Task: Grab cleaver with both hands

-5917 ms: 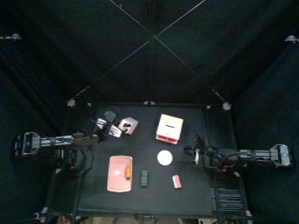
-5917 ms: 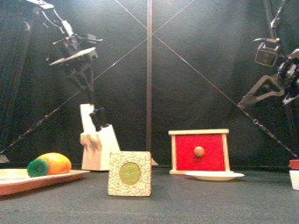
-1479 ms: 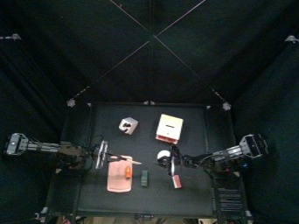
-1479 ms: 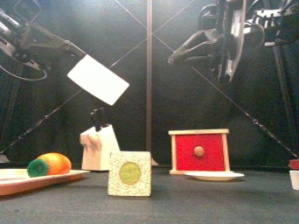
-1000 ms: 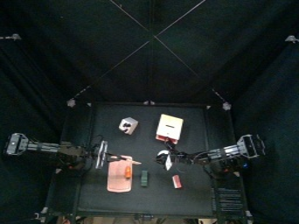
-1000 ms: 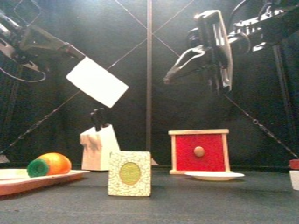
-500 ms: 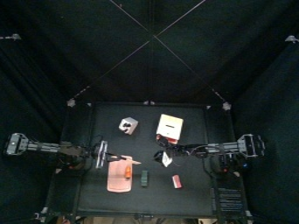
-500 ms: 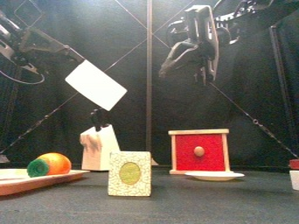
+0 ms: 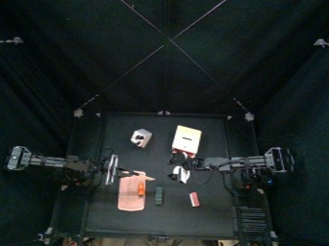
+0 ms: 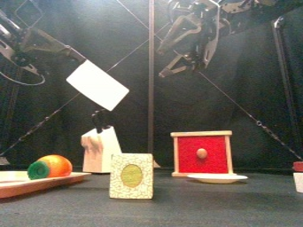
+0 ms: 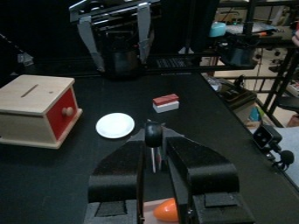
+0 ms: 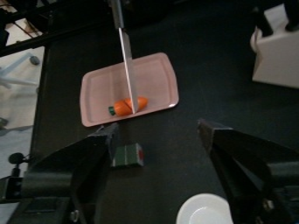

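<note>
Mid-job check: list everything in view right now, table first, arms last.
cleaver: one, white blade, in the air, left
knife block: one, white, back left
tray: one, pink, front left
fruit: one, orange and green, on the tray
small box: one, green, front middle
wooden box: one, red front, back middle
saucer: one, white, before the wooden box
small block: one, red, front right
left tool: black, shut on the cleaver's handle
right tool: black, open, raised, empty
</note>
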Controlling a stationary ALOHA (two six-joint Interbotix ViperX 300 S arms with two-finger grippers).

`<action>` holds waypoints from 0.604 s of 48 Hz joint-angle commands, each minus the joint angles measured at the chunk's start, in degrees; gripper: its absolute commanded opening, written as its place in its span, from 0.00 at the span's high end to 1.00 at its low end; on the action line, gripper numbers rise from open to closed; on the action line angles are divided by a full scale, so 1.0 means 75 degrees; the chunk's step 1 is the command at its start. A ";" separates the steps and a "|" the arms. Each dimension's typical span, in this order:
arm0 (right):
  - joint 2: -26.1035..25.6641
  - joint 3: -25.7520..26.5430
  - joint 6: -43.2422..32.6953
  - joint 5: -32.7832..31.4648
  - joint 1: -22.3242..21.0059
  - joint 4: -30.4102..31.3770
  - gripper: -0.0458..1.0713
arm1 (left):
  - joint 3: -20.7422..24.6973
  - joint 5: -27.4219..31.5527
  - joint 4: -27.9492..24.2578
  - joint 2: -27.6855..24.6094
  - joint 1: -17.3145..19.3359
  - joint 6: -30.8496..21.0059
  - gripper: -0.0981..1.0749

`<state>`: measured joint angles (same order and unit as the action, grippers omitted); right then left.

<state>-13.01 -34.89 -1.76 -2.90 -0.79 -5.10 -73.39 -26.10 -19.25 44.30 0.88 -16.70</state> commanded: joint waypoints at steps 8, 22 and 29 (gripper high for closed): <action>0.0434 -0.0059 0.0012 0.1570 0.0234 0.0480 0.03 | 0.0188 -0.0469 0.0141 -0.0012 0.0000 0.0047 0.45; 0.0984 -0.0281 0.0035 0.2086 0.0328 0.0504 0.03 | 0.0188 -0.0562 0.0141 0.0000 0.0012 0.0047 0.45; 0.1336 -0.0117 0.0023 0.2332 0.0375 0.0574 0.03 | 0.0164 -0.0562 0.0141 -0.0012 0.0023 0.0047 0.45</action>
<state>-2.90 -37.44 -1.58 13.01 1.85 -1.05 -73.39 -29.79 -18.28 44.38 0.88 -16.44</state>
